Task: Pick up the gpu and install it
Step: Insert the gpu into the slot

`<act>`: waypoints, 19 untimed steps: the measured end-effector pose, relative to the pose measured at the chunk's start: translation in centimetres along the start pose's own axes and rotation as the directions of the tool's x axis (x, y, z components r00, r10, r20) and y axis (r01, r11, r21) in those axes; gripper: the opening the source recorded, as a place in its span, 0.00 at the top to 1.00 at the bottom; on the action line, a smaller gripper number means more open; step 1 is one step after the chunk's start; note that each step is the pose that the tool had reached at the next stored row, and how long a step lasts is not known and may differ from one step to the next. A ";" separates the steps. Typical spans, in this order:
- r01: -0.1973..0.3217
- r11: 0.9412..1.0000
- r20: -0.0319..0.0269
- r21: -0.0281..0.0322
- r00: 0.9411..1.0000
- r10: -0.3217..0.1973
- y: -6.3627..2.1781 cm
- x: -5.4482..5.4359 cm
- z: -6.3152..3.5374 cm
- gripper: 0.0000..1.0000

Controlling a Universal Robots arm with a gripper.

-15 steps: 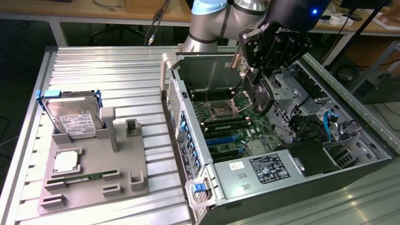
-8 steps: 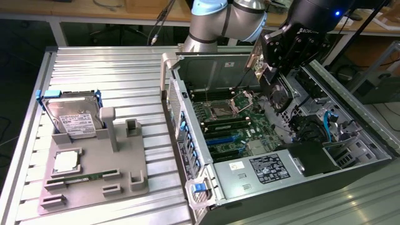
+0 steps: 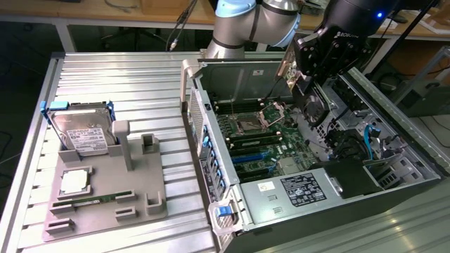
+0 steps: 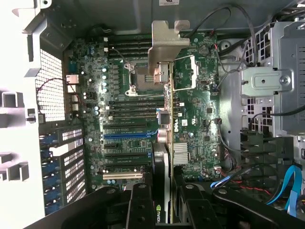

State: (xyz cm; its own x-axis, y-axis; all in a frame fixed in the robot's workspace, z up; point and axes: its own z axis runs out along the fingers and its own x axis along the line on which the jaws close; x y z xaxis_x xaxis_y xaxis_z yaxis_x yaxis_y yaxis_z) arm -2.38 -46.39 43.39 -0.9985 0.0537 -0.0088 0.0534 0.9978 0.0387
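Observation:
The gpu [image 4: 167, 143] is seen edge-on in the wrist view, a thin card with its silvery end bracket [image 4: 166, 45] at the far end. It hangs above the green motherboard [image 4: 119, 143] inside the open computer case, not touching the board. My gripper [image 4: 167, 210] is shut on the card's near end, with a black finger [image 4: 140, 205] on either side. In the exterior view the gripper [image 3: 311, 79] hovers over the back of the case, and the gpu [image 3: 287, 66] shows as a card with a black fan beneath it.
The case's upright side wall [image 3: 204, 142] borders the motherboard [image 3: 260, 142]. Blue cables [image 3: 369, 142] and drive bays fill the exterior view's right. A grey fixture [image 3: 105, 211] on the ribbed table holds a hard drive [image 3: 83, 132], a processor [image 3: 74, 182] and a memory stick [image 3: 91, 202].

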 end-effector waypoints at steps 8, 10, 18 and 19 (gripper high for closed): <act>0.013 1.000 0.000 0.000 1.000 -0.013 0.00 0.0 0.00 0.73; 0.020 1.000 -0.001 0.000 1.000 -0.020 0.00 0.0 0.00 0.73; 0.047 0.999 -0.002 0.000 0.999 -0.047 0.00 0.0 0.00 0.73; 0.050 0.999 -0.002 0.000 0.999 -0.050 0.00 0.0 0.00 0.73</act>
State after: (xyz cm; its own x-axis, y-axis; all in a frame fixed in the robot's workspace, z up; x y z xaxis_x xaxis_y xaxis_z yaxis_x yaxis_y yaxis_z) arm -2.38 -46.39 43.39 -1.0000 0.0035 -0.0087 0.0031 0.9992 0.0387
